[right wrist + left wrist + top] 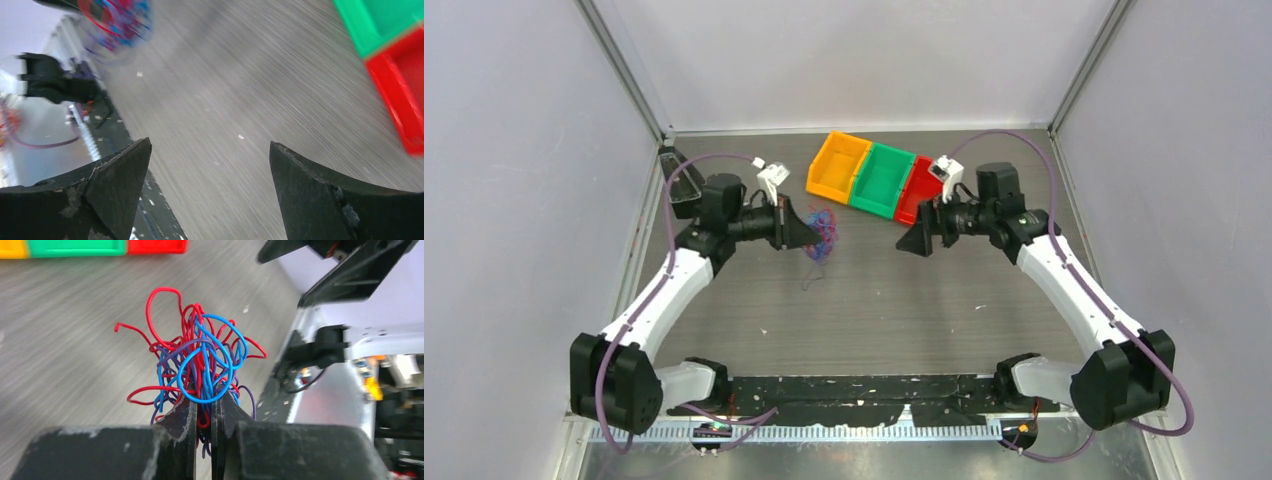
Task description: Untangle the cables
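Observation:
The cables [200,360] are a tangled ball of thin red, blue and purple wires. My left gripper [204,405] is shut on the bundle and holds it above the table, left of centre in the top view [822,228], with a strand hanging down. My right gripper [210,150] is open and empty, its fingers [120,170] wide apart. It hovers right of centre in the top view [916,240], facing the bundle across a gap. The cables show blurred at the top left of the right wrist view [117,15].
Three joined bins, orange [837,165], green [882,178] and red [917,188], stand at the back of the table. Black tape and a toothed strip [824,432] run along the near edge. Grey walls enclose the sides.

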`<state>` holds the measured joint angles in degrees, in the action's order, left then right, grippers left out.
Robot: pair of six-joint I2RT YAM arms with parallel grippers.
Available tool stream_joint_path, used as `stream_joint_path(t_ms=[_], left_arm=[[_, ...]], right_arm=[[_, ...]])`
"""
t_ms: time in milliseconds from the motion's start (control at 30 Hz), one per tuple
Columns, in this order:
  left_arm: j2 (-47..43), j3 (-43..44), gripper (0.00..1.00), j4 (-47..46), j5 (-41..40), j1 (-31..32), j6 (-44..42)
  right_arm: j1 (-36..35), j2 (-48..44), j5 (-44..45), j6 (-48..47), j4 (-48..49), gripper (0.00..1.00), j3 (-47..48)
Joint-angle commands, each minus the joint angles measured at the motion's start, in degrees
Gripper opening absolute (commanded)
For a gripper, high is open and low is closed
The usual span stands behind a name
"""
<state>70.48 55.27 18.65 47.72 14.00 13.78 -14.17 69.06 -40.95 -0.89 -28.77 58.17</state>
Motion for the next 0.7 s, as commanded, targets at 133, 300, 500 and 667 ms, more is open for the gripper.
stream_joint_path(t_ms=[133, 300, 500, 667], left_arm=[[5.11, -9.98, 0.04, -49.15, 1.73, 8.92, 38.15], [7.19, -9.03, 0.05, -51.18, 3.39, 12.0, 38.6], [5.34, -10.95, 0.05, -51.38, 6.29, 12.11, 37.28], [0.86, -9.47, 0.23, -33.64, 11.98, 9.13, 26.04]], right_arm=[[-8.72, 4.51, -8.69, 12.9, 12.43, 0.99, 8.44], [-13.56, 8.31, -5.24, 12.64, 13.42, 0.96, 8.31], [-15.18, 10.31, -0.49, 9.97, 14.98, 0.26, 7.3], [-13.43, 6.9, 6.2, 3.15, 8.77, 0.05, 7.29]])
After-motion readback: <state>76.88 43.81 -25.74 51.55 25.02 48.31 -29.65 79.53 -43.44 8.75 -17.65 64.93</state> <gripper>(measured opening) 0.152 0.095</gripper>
